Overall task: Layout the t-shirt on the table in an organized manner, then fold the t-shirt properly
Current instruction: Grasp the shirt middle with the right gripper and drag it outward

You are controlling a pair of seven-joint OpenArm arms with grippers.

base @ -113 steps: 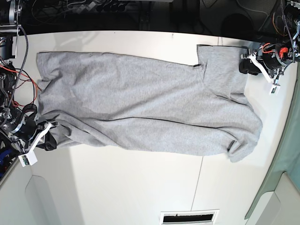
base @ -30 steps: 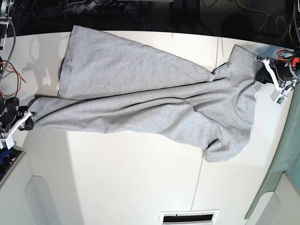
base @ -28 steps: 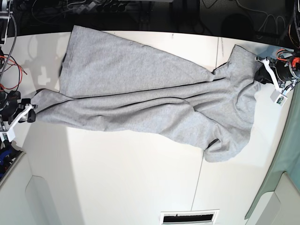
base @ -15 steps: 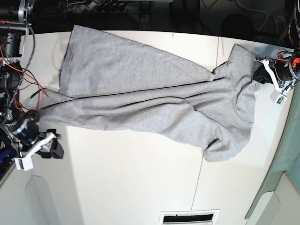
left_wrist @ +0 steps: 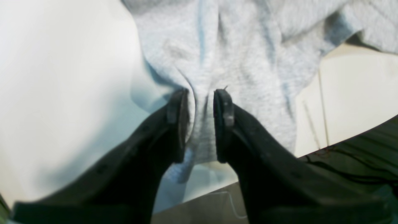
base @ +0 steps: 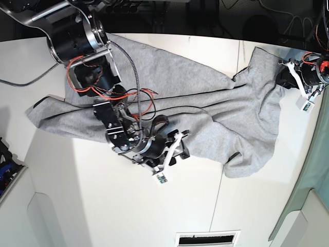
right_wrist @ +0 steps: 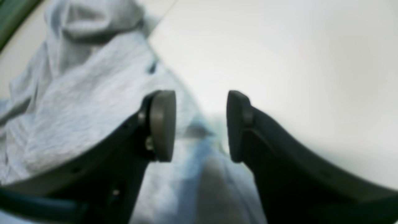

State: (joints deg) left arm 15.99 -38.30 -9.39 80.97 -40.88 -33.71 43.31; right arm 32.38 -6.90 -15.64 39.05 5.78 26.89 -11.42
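The light grey t-shirt (base: 205, 103) lies stretched lengthwise across the white table (base: 103, 206), creased and partly doubled over itself. My right gripper (base: 179, 149) hovers over the shirt's near edge at mid-table. In its wrist view, the right gripper (right_wrist: 200, 124) is open and holds nothing, with the t-shirt (right_wrist: 77, 93) to its left and bare table (right_wrist: 295, 62) to its right. My left gripper (base: 284, 77) sits at the shirt's far right end. There the left gripper (left_wrist: 200, 105) is closing on a ridge of t-shirt (left_wrist: 242, 62) between its fingers.
My right arm (base: 103, 98), with red wires, reaches across the shirt's left half. A vent slot (base: 208, 239) sits at the near table edge and a thin seam (base: 218, 200) runs beside it. Green cloth (base: 313, 170) hangs at the right. Dark cables fill the back.
The right gripper let go of the shirt's left corner and swung from the table's left edge to mid-table. The corner now lies on the table. The left jaws have narrowed.
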